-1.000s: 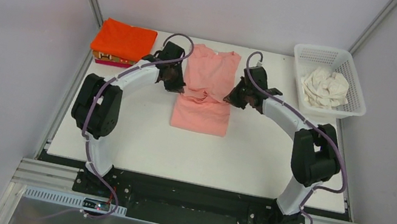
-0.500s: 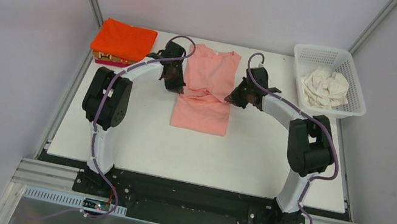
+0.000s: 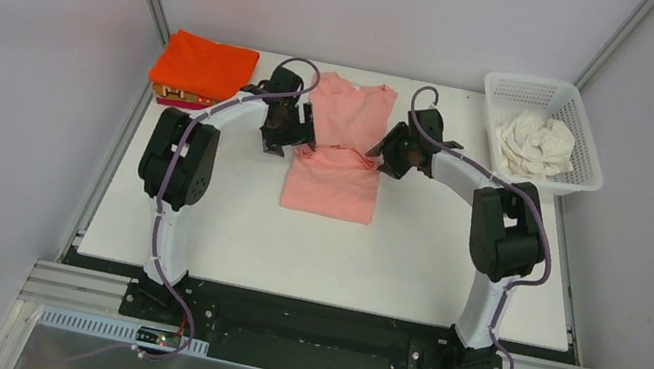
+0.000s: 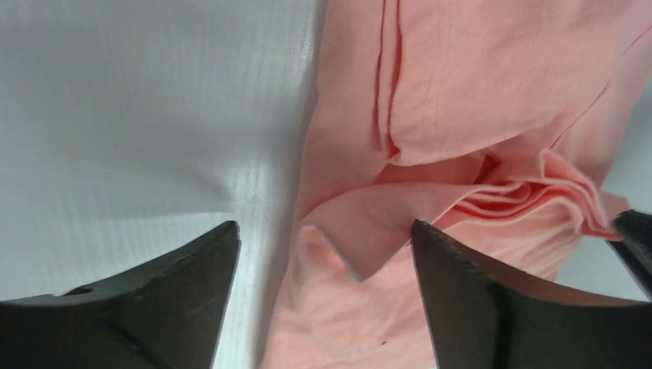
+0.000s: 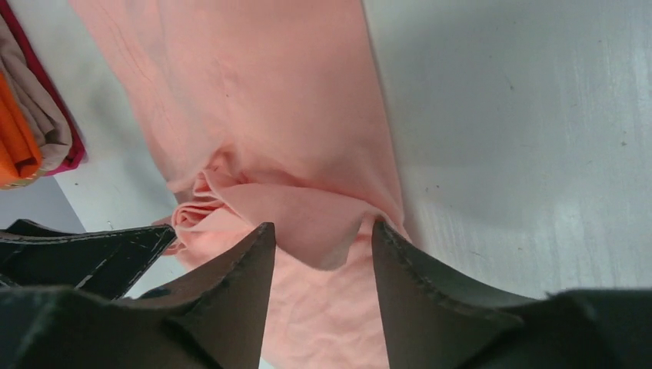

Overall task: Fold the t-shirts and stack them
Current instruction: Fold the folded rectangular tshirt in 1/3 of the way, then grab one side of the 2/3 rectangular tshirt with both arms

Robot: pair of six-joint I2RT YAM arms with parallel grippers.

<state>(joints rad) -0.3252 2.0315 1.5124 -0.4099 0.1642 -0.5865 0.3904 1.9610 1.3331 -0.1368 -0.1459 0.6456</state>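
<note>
We see the white worktop (image 3: 224, 227) carrying everything. The pink shirt (image 3: 330, 190) lies at the middle of the far edge, collar toward that edge. It is folded into a narrow strip, with a bunched ridge of cloth across its middle. The basket (image 3: 592, 180) sits at the far right corner and holds a crumpled cream shirt (image 3: 535, 145). At the far left corner the orange shirt (image 3: 205, 67) lies folded on top of a stack, with a magenta edge (image 3: 187, 105) showing beneath it. The 2 arms (image 3: 172, 167) curve in from either side to meet the ridge. The left end effector (image 3: 295, 146) hangs at the pink shirt's left edge. Its fingers are spread wide, and a loose corner of cloth lies between them, not pinched. The right end effector (image 3: 377, 163) hangs at the shirt's right edge with its fingers parted less widely. A folded flap lies between them, and they are not clamped on it.
</note>
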